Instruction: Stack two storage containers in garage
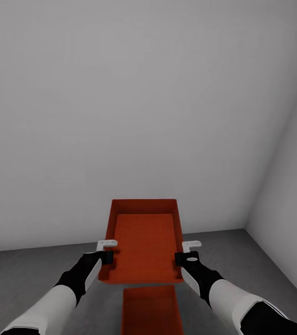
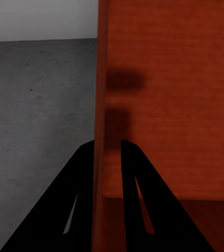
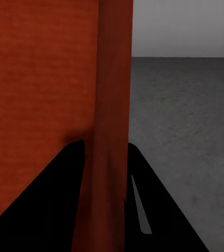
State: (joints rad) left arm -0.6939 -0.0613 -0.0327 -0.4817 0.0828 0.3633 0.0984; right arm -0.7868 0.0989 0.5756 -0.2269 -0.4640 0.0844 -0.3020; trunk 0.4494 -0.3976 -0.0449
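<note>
From the head camera, the robot is facing a plain white-grey wall (image 1: 143,102) in a bare corner, where a second wall (image 1: 287,177) is meeting it at about two o'clock. An orange-red open box (image 1: 144,242) is hanging in mid-air at the six o'clock side of the picture, held level between both arms above the dark grey floor (image 1: 23,274). The left gripper (image 1: 107,251) is clamping the box's left side wall at roughly eight o'clock of the box, and the right gripper (image 1: 185,252) is clamping the right side wall at roughly four o'clock. A second orange-red box (image 1: 152,309) is lying on the floor directly below, at six o'clock, its near part running off the picture's edge.

Through the left wrist camera, the left gripper (image 2: 108,157) is pinching the thin wall of the held box (image 2: 170,94), one black finger (image 2: 83,184) on each face of it, with speckled floor (image 2: 38,105) beyond.

Through the right wrist camera, the right gripper (image 3: 105,157) is likewise closing on the box (image 3: 38,79) wall, black fingers (image 3: 138,184) pressing either face, grey floor (image 3: 185,115) and a strip of white wall (image 3: 185,26) lying behind.
</note>
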